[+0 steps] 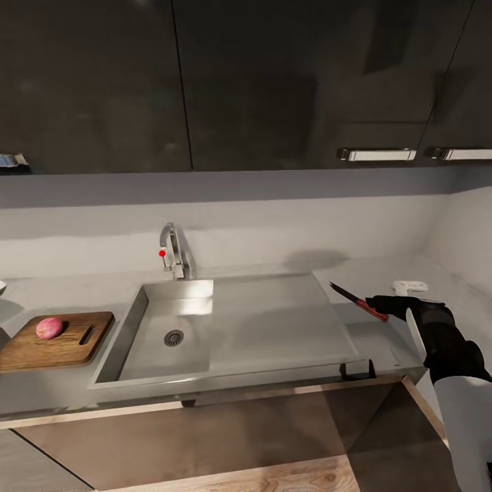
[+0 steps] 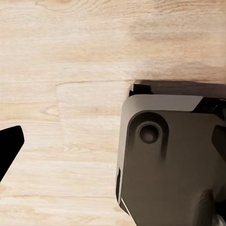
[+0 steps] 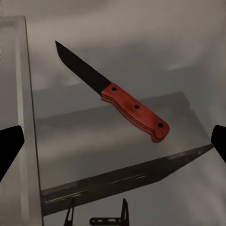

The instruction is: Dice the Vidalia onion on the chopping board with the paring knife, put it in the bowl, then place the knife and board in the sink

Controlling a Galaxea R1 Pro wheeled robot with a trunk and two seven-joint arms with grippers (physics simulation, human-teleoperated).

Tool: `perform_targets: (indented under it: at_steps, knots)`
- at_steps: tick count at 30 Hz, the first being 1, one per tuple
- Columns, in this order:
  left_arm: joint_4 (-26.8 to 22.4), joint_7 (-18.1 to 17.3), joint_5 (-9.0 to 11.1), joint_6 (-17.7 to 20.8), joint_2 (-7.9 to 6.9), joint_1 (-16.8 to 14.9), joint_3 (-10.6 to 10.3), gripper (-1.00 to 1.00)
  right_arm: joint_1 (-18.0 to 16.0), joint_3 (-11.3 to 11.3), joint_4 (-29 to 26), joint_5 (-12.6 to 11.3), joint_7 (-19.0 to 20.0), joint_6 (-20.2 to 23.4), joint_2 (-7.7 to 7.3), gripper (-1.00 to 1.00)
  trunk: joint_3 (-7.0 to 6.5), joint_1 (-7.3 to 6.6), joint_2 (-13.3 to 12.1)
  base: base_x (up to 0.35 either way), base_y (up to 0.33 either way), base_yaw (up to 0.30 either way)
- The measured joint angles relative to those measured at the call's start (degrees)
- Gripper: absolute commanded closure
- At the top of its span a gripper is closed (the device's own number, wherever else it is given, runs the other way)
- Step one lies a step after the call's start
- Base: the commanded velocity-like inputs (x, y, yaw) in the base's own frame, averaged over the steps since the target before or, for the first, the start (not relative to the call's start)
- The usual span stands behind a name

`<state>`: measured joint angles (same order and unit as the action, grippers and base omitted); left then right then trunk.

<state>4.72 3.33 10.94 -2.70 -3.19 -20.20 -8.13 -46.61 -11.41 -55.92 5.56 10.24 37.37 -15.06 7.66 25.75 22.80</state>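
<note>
The sink [image 1: 225,328] sits in the middle of the countertop [image 1: 61,393], its basin on the side nearer the board and its flat drainboard on the other side. The faucet [image 1: 174,251] with its red dot stands at the back edge of the basin, and the round drain [image 1: 173,337] lies in the basin floor.

Just beside the sink, on the basin side, the chopping board [image 1: 58,339] lies flat on the countertop with its slot handle toward the sink. The onion [image 1: 49,328] rests whole on the board, near the end away from the sink.

On the drainboard side of the sink, the right gripper [image 1: 383,305] hangs over the countertop by the sink's edge above the knife [image 1: 359,301]. The red handle is at the fingers and the dark blade points toward the sink, flat on the countertop. In the right wrist view the knife [image 3: 115,94] lies across the middle with the two dark fingertips [image 3: 9,146] far out at either edge, well apart from the handle, so I cannot tell whether the jaws grip it.

In the left wrist view a dark fingertip [image 2: 9,148] of the left gripper shows over the wooden floor [image 2: 61,70], beside a dark part of the robot's body [image 2: 174,160]. How far those jaws stand open I cannot tell.
</note>
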Motion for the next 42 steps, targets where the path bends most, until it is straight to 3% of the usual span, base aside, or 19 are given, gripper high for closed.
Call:
perform_targets:
  at_steps: [12, 16, 21, 28, 42]
  knots:
    - [0.00, 0.00, 0.01, 0.12, 0.00, 0.00, 0.00, -1.00, 0.01, 0.03, 0.08, 0.00, 0.00, 0.00, 0.11, -1.00, 0.00, 0.00, 0.00, 0.000, 0.000, 0.000]
    - [0.15, -0.09, 0.02, 2.30, 0.38, 0.23, 0.00, -1.00, 0.01, 0.01, 0.47, 0.01, 0.00, 0.00, 0.05, -1.00, 0.00, -0.01, 0.00, 0.064, 0.000, 0.000]
    - [0.24, -0.80, 0.02, 5.84, 1.21, 4.40, 0.01, -1.00, 0.00, 0.00, 0.68, 0.00, 0.00, 0.00, 0.03, -1.00, 0.01, -0.02, 0.00, 0.215, 0.000, 0.000]
    - [0.22, -3.68, -0.02, 6.02, 1.63, 8.83, 0.00, -1.00, 0.00, 0.00, 0.70, 0.06, 0.00, 0.00, -0.05, -1.00, 0.01, 0.00, 0.00, 0.031, 0.000, 0.000]
    - [0.11, -4.32, -0.02, 5.78, 2.36, 10.87, -0.01, -1.00, 0.02, 0.00, 0.74, 0.08, -0.04, 0.01, -0.06, -1.00, 0.01, -0.02, 0.01, 0.076, -0.091, 0.000]
